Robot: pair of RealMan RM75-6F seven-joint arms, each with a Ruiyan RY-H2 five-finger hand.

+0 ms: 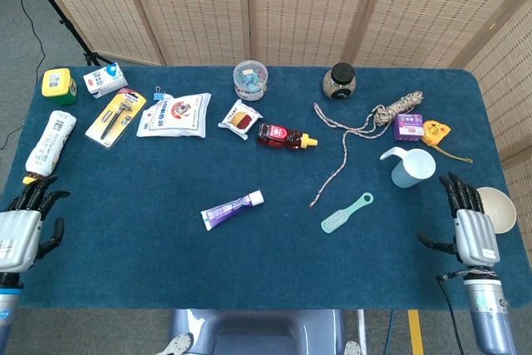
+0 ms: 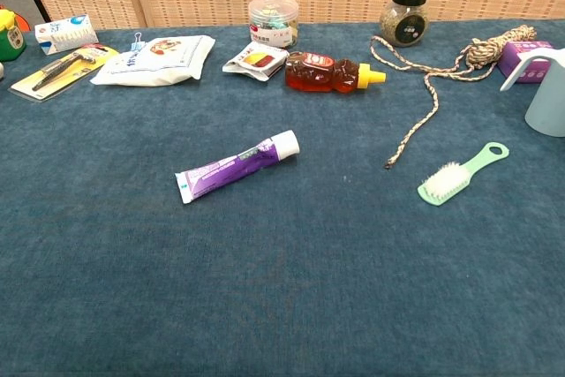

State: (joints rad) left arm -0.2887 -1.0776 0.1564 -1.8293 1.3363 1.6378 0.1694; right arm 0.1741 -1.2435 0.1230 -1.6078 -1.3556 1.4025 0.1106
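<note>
Right now your right hand (image 1: 475, 234) holds nothing, fingers spread, just beside the round cream bowl (image 1: 501, 208) at the near right edge of the blue table (image 1: 274, 263). Your left hand (image 1: 18, 234) is spread and empty too, near the white plastic bottle (image 1: 50, 143) with a yellow cap. Move slowly so you bump neither.

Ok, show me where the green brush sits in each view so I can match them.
Head view: green brush lies right of centre, below the rope's loose end.
Chest view: the brush lies at right, bristles up.
Shared landmark: the purple toothpaste tube lies to its left in both.
</note>
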